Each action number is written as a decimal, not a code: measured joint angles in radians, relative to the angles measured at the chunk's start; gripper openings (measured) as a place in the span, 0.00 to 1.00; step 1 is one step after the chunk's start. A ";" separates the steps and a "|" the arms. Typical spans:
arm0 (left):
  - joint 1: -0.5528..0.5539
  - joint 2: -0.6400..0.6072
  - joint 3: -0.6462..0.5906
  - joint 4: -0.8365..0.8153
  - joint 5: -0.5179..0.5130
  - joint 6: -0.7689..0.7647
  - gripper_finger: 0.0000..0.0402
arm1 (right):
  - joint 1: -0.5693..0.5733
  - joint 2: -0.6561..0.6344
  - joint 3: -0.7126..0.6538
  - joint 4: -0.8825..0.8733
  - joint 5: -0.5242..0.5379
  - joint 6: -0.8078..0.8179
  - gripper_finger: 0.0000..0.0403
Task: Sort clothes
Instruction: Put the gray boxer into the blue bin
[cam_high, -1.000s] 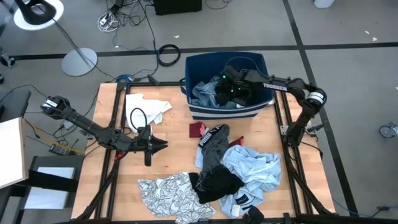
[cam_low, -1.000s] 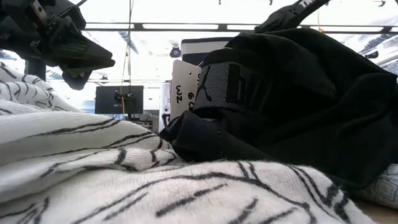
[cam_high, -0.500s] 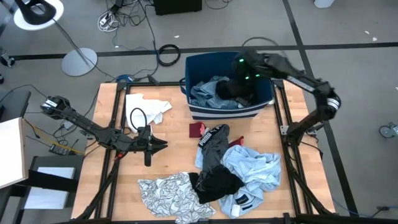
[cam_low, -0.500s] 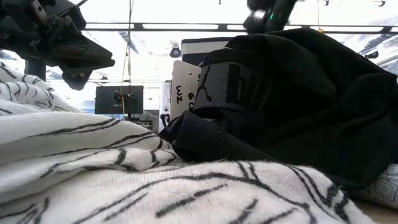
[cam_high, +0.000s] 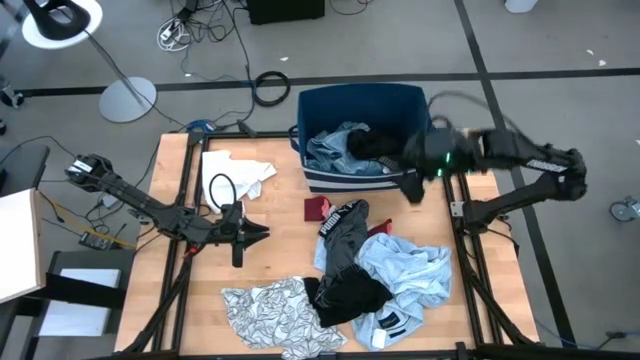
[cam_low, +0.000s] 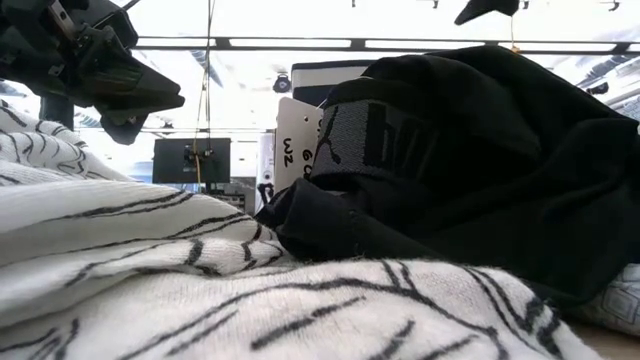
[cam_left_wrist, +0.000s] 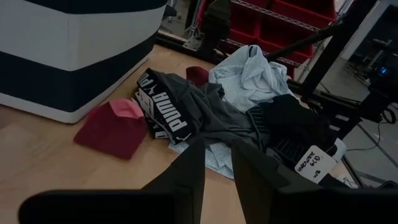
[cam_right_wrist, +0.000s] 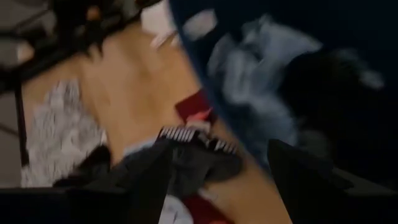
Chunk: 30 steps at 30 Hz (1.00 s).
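The clothes lie in a heap on the table's near right: a white leaf-print piece (cam_high: 270, 310), a black one (cam_high: 350, 295), a light blue one (cam_high: 410, 268), dark grey shorts (cam_high: 345, 228) and a small red piece (cam_high: 319, 208). A white piece (cam_high: 235, 175) lies at the far left. The dark blue bin (cam_high: 318, 182) holds blue (cam_high: 335, 150) and black (cam_high: 375, 145) pieces. My right gripper (cam_high: 410, 188) hangs open and empty by the bin's near right corner; it also shows in the right wrist view (cam_right_wrist: 217, 149). My left gripper (cam_high: 262, 232) waits partly open and empty at the table's left middle.
In the left wrist view the left gripper (cam_left_wrist: 217, 144) points level at the red piece (cam_left_wrist: 115, 127) and the grey shorts (cam_left_wrist: 186, 115). Bare wood lies between the left gripper and the heap. The leaf-print cloth (cam_low: 200, 290) and the black garment (cam_low: 470, 170) fill the low view.
My right gripper has come up out of the bin, gone over the bin's right part, then moved toward the table's near edge to just past the bin's near right corner. The black piece stays in the bin. The clothes on the table have not moved.
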 joint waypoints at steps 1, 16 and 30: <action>0.000 0.000 0.000 0.000 0.000 0.000 0.21 | 0.047 -0.012 -0.049 0.026 0.025 0.020 0.66; 0.000 0.000 0.000 0.009 0.001 -0.009 0.21 | 0.305 0.172 -0.537 0.687 0.112 -0.056 0.58; 0.000 0.000 0.000 0.009 0.001 -0.015 0.21 | 0.232 0.587 -0.535 0.860 0.056 -0.068 0.55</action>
